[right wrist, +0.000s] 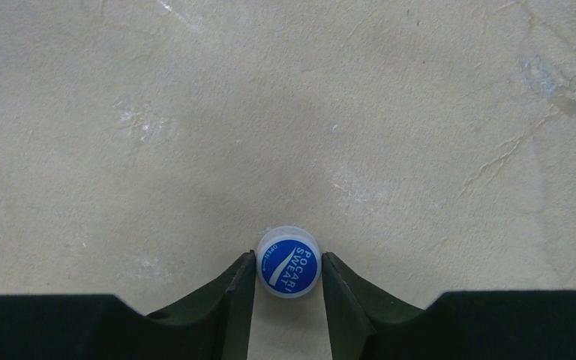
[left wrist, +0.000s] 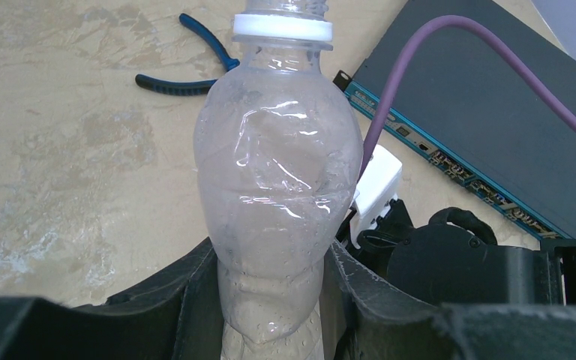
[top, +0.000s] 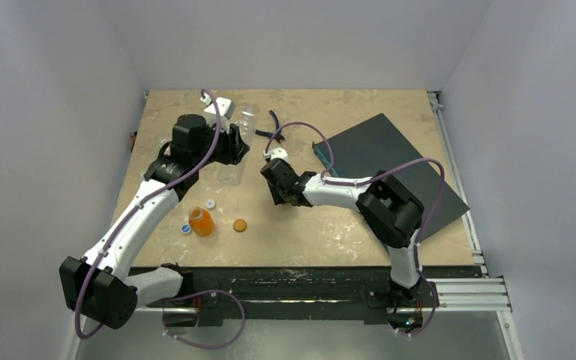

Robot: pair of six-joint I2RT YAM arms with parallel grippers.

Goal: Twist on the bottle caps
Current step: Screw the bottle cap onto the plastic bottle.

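In the upper left of the top view, the left tool [left wrist: 270,259] is clamped on the lower body of a tall clear plastic bottle [left wrist: 277,165], with threads showing above its white neck ring. Lower left, a small squat orange bottle [top: 202,222] stands on the counter [top: 345,225], and a flat orange-brown cap [top: 239,224] lies near its right. Right of centre, the right tool [right wrist: 288,264] is closed on a blue-and-white round plastic cap [right wrist: 289,270], a finger touching each side.

The bottle [left wrist: 274,187] is clear, glossy plastic, dented and wrinkled. The cap [right wrist: 289,264] is smooth, shiny printed plastic. The bench [right wrist: 270,112] looks matt, mottled and faintly rough, like stone.
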